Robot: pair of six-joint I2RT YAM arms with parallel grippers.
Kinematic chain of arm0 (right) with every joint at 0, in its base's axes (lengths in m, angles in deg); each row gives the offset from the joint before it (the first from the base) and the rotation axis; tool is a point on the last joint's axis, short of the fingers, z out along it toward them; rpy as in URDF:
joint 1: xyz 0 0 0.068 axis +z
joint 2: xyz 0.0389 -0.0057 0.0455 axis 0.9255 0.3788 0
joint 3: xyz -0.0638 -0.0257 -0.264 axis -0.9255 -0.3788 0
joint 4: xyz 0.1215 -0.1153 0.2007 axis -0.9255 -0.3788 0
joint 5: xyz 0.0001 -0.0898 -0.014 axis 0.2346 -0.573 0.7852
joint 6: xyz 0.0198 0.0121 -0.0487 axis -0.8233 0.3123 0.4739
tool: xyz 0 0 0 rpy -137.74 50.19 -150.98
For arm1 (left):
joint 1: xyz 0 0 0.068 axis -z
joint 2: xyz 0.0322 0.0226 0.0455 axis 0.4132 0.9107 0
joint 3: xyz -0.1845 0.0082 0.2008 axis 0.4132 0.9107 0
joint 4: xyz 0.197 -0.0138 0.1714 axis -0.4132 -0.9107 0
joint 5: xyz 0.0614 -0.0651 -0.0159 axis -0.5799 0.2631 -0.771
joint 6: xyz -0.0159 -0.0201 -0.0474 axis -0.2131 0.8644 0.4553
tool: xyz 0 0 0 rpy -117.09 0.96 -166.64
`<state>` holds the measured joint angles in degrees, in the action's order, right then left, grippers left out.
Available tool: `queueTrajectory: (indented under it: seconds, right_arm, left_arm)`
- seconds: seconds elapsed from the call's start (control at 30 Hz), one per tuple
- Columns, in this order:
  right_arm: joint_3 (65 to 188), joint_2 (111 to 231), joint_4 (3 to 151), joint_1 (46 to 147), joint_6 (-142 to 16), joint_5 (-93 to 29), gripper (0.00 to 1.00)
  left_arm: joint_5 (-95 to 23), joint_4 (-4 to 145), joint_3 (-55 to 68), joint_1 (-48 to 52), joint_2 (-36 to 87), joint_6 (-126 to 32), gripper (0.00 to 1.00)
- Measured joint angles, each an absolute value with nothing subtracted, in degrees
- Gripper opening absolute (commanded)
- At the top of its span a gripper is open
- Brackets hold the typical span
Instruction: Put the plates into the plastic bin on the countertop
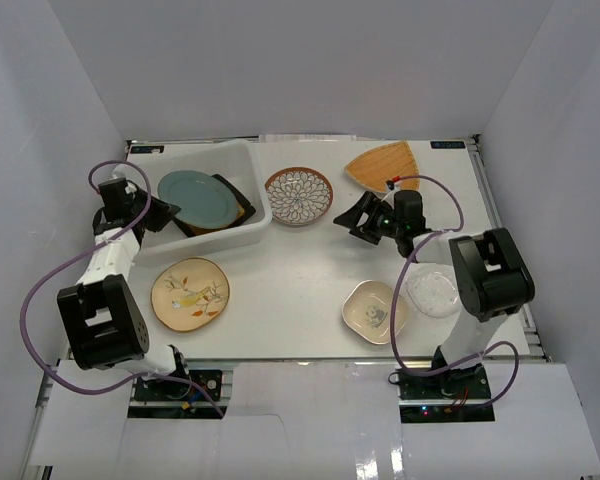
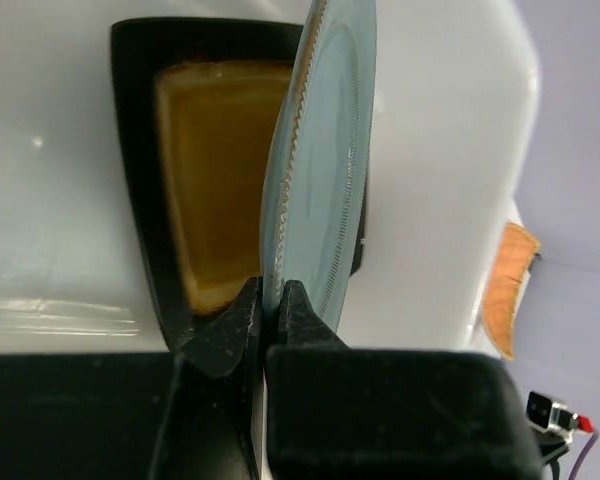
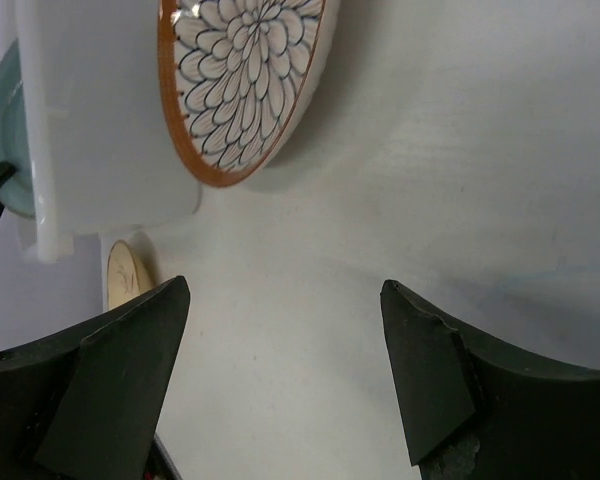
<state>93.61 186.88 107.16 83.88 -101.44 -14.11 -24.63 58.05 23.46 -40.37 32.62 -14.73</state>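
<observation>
- The left pincer [image 2: 268, 300] is clamped on the rim of the teal plate [image 2: 320, 150]. The plate is held edge-on just ahead of the tips, inside the bin [image 2: 450, 150].
- The square plate [image 2: 215, 180] lies in the bin just beyond the tips, behind the teal plate. Whether the two touch cannot be told.
- Only a thin strip of rim is gripped. The glazed edge could be lost from the hold, the plate dropped onto the square plate, and a chip caused.
- If the plate is released while tilted, it may be left leaning on the bin wall, and room for the other plates would be taken.
- The right pincer [image 3: 283, 292] is spread wide, with nothing between its fingers. The petal plate [image 3: 245, 70] lies ahead of it on the desk [image 3: 460, 200], just beside the bin's outer wall.
- That plate lies flat, so its rim is hard to get under. It could be pushed against the bin instead of gripped, or the bin could be shoved.
- Were both arms brought over the bin together, a collision could be caused.
</observation>
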Motion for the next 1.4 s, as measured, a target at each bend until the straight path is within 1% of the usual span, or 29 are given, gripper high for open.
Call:
queueTrajectory:
  seconds: [0.03, 0.07, 0.1, 0.2, 0.23, 0.3, 0.33, 0.4, 0.53, 0.7, 0.73, 0.8, 0.83, 0.9, 0.93, 0.97, 1.0, 1.1, 1.2, 1.3, 1.4]
  right_arm:
    - [95.3, 189.3, 107.6, 84.3, -102.2, -14.9, 0.83]
    - [97.4, 191.7, 108.0, 84.7, -102.8, -16.0, 0.82]
    - [99.1, 193.8, 108.3, 85.1, -103.2, -17.0, 0.82]
    - [103.8, 198.6, 108.7, 86.5, -104.4, -20.0, 0.79]
    - [105.2, 199.8, 108.8, 86.9, -104.7, -21.0, 0.78]
    - [107.7, 202.0, 108.7, 87.8, -105.4, -23.0, 0.75]
    - [108.7, 202.9, 108.7, 88.3, -105.6, -24.0, 0.73]
    - [110.6, 204.7, 108.7, 89.0, -105.8, -26.1, 0.71]
    - [113.9, 207.9, 107.6, 90.3, -106.6, -29.5, 0.67]
    - [118.8, 210.6, 105.2, 91.7, -106.8, -33.6, 0.56]
    - [119.6, 211.0, 104.5, 91.9, -106.8, -34.4, 0.5]
    - [120.5, 211.6, 103.6, 92.3, -106.8, -35.7, 0.42]
    - [120.5, 211.7, 103.3, 92.3, -106.9, -36.4, 0.31]
    - [120.4, 211.7, 102.6, 92.5, -107.0, -38.1, 0.21]
    - [120.1, 211.6, 102.8, 92.6, -107.6, -38.7, 0.13]
    - [119.8, 211.1, 103.1, 92.6, -107.7, -39.3, 0.1]
    - [118.9, 210.2, 102.8, 92.7, -108.1, -40.6, 0.08]
    - [113.7, 205.0, 101.7, 92.6, -107.7, -42.4, 0.08]
    - [107.1, 197.6, 99.9, 92.1, -105.2, -44.1, 0.08]
    - [100.9, 188.2, 96.5, 90.8, -101.9, -44.7, 0.08]
    - [95.3, 177.8, 94.9, 88.0, -99.2, -42.0, 0.08]
  left_arm:
    - [-25.0, 57.9, 23.6, -40.4, 33.4, -15.0, 0.02]
    - [-25.5, 57.7, 23.7, -40.4, 33.9, -15.2, 0.08]
    - [-26.0, 57.5, 23.8, -40.4, 34.5, -15.4, 0.26]
    - [-26.8, 57.9, 24.6, -40.4, 34.8, -15.6, 0.48]
    - [-26.8, 58.2, 24.7, -40.4, 34.8, -15.7, 0.61]
    - [-26.8, 59.4, 25.0, -40.6, 34.8, -15.7, 0.75]
    - [-26.7, 60.0, 25.4, -40.6, 34.8, -15.8, 0.87]
    - [-26.7, 60.2, 26.0, -40.6, 34.7, -16.0, 0.98]
    - [-26.6, 59.7, 27.9, -40.6, 33.0, -16.4, 0.98]
    - [-30.3, 57.0, 28.6, -39.0, 26.4, -18.1, 0.98]
    - [-32.1, 56.5, 28.6, -38.0, 24.5, -18.7, 0.98]
    - [-34.9, 56.2, 28.7, -35.4, 20.9, -19.8, 0.98]
    - [-36.0, 56.1, 28.9, -34.3, 19.3, -20.3, 0.98]
    - [-37.2, 55.6, 29.3, -32.6, 16.9, -21.4, 0.98]
    - [-37.8, 55.1, 29.4, -32.3, 16.2, -21.8, 0.98]
    - [-38.1, 54.8, 29.6, -32.2, 15.9, -22.1, 0.98]
    - [-38.5, 54.6, 29.9, -32.2, 15.7, -22.3, 0.98]
    - [-38.2, 53.0, 30.7, -32.0, 15.0, -22.7, 0.98]
    - [-35.0, 52.6, 30.5, -30.0, 14.4, -23.2, 0.98]
    - [-29.7, 52.3, 28.5, -24.5, 14.8, -23.7, 0.97]
    - [-23.4, 53.0, 26.1, -17.2, 15.5, -23.9, 0.96]
